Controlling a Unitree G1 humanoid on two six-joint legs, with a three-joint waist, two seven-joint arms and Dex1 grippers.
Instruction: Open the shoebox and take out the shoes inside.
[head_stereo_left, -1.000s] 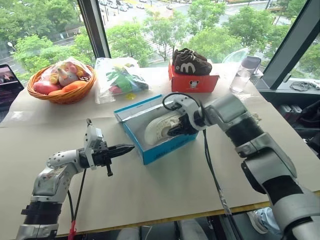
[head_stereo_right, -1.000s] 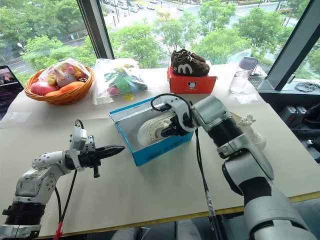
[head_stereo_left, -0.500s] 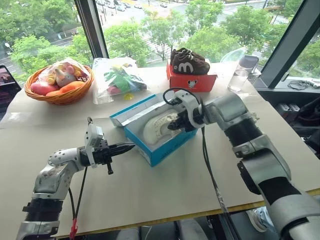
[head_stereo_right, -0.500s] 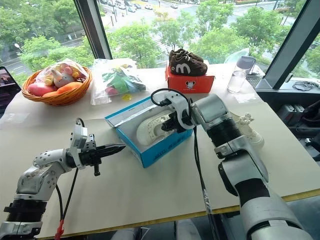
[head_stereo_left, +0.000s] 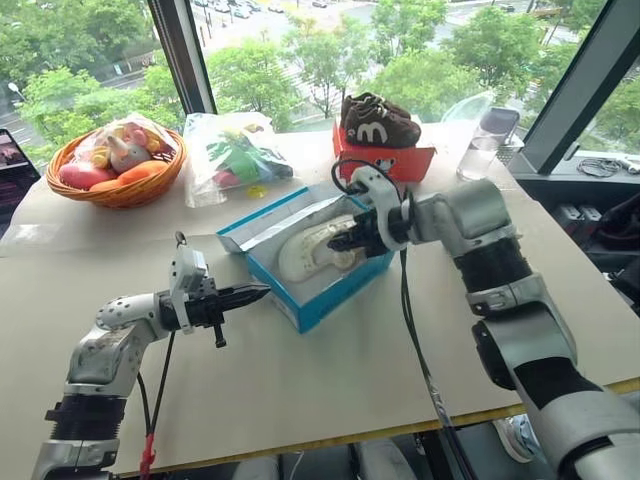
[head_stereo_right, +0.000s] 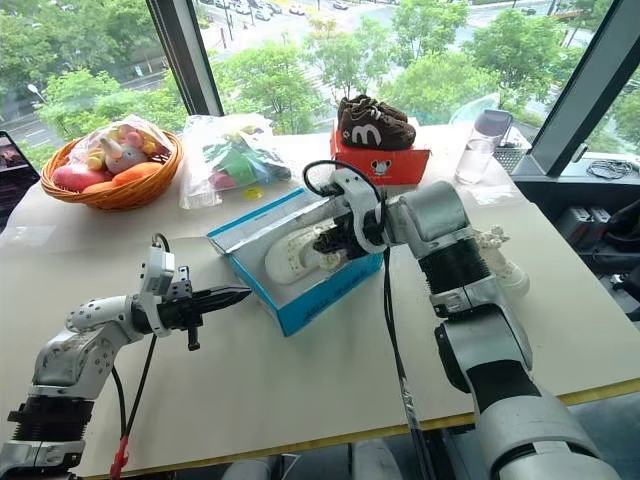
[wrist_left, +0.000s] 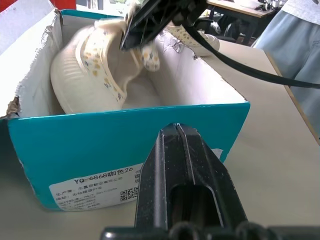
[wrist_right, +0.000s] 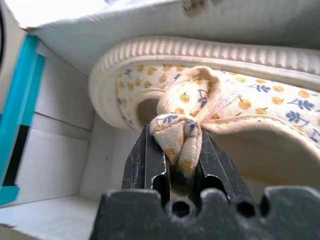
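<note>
1. The left gripper (head_stereo_left: 255, 294) hangs with jaws clenched on nothing, just short of the shoebox (head_stereo_left: 330, 296), which lies open on the tabletop (head_stereo_left: 330, 370).
2. Beyond, the right gripper (wrist_right: 173, 165) has jaws nearly closed, pinching a fold of one shoe (wrist_right: 260, 107) tipped up inside the shoebox.
3. Risk: that thin fabric pinch may slip, dropping the shoe; its sole could also snag the wall and drag the unbraced box.

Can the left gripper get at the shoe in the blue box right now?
Probably not easily: the shut left gripper faces the shoebox wall from outside, and the right gripper is already clamped on the shoe.
</note>
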